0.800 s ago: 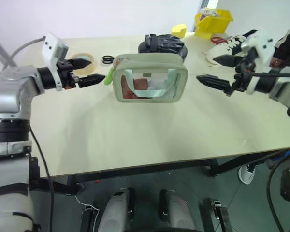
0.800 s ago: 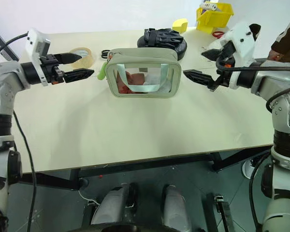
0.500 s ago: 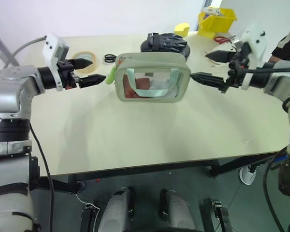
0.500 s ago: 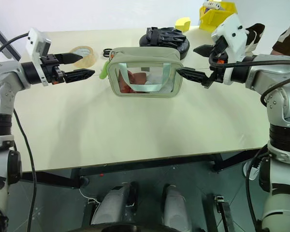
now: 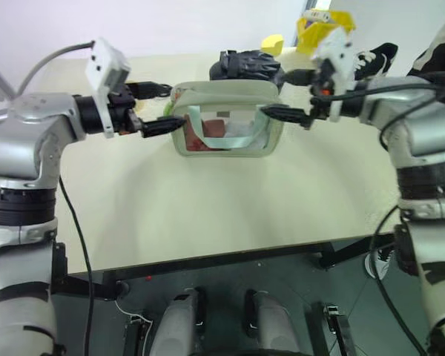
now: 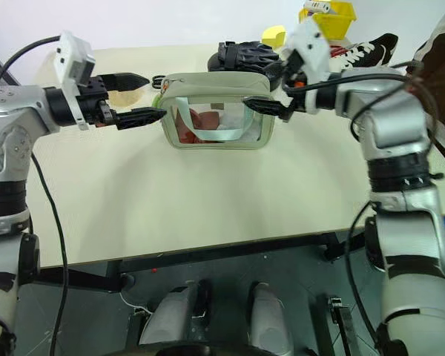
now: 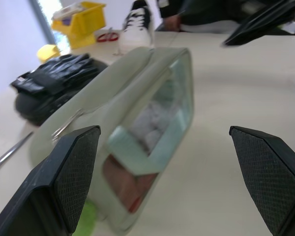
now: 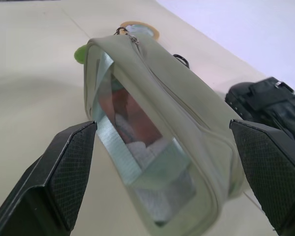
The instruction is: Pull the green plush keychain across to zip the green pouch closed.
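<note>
Fabric that soft will buckle, so the green pouch [image 6: 216, 111], standing mid-table, wants bracing at its right end while the green plush keychain [image 8: 80, 53] at its left end, light and squashy, gets pinched. Both the left gripper [image 6: 137, 98] and right gripper [image 6: 271, 90] are spread wide, empty, and have closed in on the pouch's ends since a moment ago.

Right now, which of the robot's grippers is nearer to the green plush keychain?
Left. The left gripper, open, sits at the green pouch's end where the green plush keychain hangs, right beside it. The right gripper, also open, is at the pouch's opposite end.
</note>
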Available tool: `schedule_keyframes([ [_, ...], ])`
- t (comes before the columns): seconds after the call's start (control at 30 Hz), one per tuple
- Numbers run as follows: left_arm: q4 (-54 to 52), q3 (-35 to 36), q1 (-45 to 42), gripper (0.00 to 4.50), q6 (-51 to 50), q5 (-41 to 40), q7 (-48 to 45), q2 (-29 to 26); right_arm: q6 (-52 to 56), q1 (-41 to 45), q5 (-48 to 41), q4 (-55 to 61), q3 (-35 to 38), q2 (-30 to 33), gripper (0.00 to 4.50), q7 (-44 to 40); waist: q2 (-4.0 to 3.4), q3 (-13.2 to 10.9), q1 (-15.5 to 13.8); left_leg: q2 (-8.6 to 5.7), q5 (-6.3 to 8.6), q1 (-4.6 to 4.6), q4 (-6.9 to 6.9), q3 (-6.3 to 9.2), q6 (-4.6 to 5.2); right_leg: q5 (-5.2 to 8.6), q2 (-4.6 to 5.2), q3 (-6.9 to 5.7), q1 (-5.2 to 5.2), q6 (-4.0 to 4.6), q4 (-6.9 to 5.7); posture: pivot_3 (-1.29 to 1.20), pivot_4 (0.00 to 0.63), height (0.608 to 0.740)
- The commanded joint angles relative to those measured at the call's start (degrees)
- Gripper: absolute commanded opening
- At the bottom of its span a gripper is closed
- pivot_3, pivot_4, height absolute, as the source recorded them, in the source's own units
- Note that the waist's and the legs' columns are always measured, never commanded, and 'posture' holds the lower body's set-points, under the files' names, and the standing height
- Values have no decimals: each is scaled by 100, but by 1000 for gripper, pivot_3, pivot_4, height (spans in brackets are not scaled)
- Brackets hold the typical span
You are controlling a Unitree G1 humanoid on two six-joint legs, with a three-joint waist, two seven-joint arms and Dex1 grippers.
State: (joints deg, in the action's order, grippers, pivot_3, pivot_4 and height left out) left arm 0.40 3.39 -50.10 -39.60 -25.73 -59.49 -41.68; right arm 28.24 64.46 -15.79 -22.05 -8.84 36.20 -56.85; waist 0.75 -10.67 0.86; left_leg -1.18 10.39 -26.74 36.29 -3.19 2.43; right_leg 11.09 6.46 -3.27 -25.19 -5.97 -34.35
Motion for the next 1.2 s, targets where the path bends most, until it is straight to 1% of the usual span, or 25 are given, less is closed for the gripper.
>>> schedule_keyframes([
  [0.03,-255,92,5,4478,-76,-127,101,-25,-636,557,351,-964,-80,-296,4500,-179,-1,-1,8,0,0,3,0,0,0,0,-1,0,3,-1,-1,0,150,740],
  [0.17,-566,215,333,4478,-145,-205,269,-69,-1458,1135,888,-2517,-365,-954,4500,-242,-2,-1,31,0,-1,8,-3,-4,0,-2,-3,2,1,-6,-12,0,150,740],
  [0.3,-751,294,488,4478,-229,-272,407,-136,-1861,1467,1134,-3340,-331,-1267,4500,-315,-3,-3,13,0,-2,15,-4,-2,-3,-1,-3,2,1,-8,-32,0,150,740],
  [0.37,-805,308,516,4478,-264,-308,450,-161,-1995,1564,1220,-3578,-285,-1334,4500,-347,-4,-4,-7,-2,-3,15,-1,0,-5,1,-3,2,-2,-10,-62,0,150,740],
  [0.47,-889,398,602,4500,-327,-365,548,-239,-2236,1687,1397,-3911,-318,-1445,3664,-411,-4,-4,11,-4,-4,20,-1,1,-7,3,-1,2,-1,-10,-65,0,150,740],
  [0.6,-925,439,649,4500,-360,-401,612,-281,-2550,1740,1568,-4110,-282,-1491,1577,-438,-4,-4,32,-4,-5,27,-8,1,-11,5,-1,2,-3,-12,-71,0,150,740],
  [0.63,-914,463,665,4500,-363,-406,626,-310,-2632,1752,1589,-4107,-260,-1483,993,-445,-4,-4,35,-4,-6,27,-8,1,-12,6,-2,1,-3,-13,-71,0,150,740],
  [0.67,-889,486,675,4500,-368,-409,644,-338,-2707,1764,1610,-4097,-242,-1473,545,-462,-4,-4,37,-4,-6,28,-8,1,-13,6,-2,1,-3,-13,-71,0,150,740],
  [0.77,-798,523,722,4500,-317,-384,638,-466,-2847,1786,1631,-3997,-191,-1416,545,-584,-5,-5,37,-4,-6,28,-10,1,-13,6,-1,2,-5,-13,-71,0,150,740],
  [0.9,-475,621,694,4500,-145,-275,537,-821,-2899,1761,1608,-3644,-166,-1296,545,-897,-9,-7,39,-4,-6,27,-11,0,-14,6,-2,1,-8,-13,-71,0,150,740],
  [1.0,-155,788,607,4500,-96,-298,445,-1117,-2519,1543,1481,-2788,-183,-1134,545,-1316,-16,-15,33,-4,-6,24,-12,-1,-15,7,-1,1,-14,-13,-72,0,150,740],
  [1.1,-161,805,679,4500,-60,-349,419,-1153,-1820,1084,1387,-1667,-232,-1005,545,-1514,-15,-15,6,-3,-6,23,-12,0,-15,8,-1,1,-14,-15,-73,0,150,740],
  [1.2,-213,795,716,4500,-57,-351,455,-1098,-1135,674,1359,-764,-269,-953,545,-1434,-14,-14,3,-3,-7,28,-7,2,-19,9,1,0,-5,-15,-72,0,150,740],
])
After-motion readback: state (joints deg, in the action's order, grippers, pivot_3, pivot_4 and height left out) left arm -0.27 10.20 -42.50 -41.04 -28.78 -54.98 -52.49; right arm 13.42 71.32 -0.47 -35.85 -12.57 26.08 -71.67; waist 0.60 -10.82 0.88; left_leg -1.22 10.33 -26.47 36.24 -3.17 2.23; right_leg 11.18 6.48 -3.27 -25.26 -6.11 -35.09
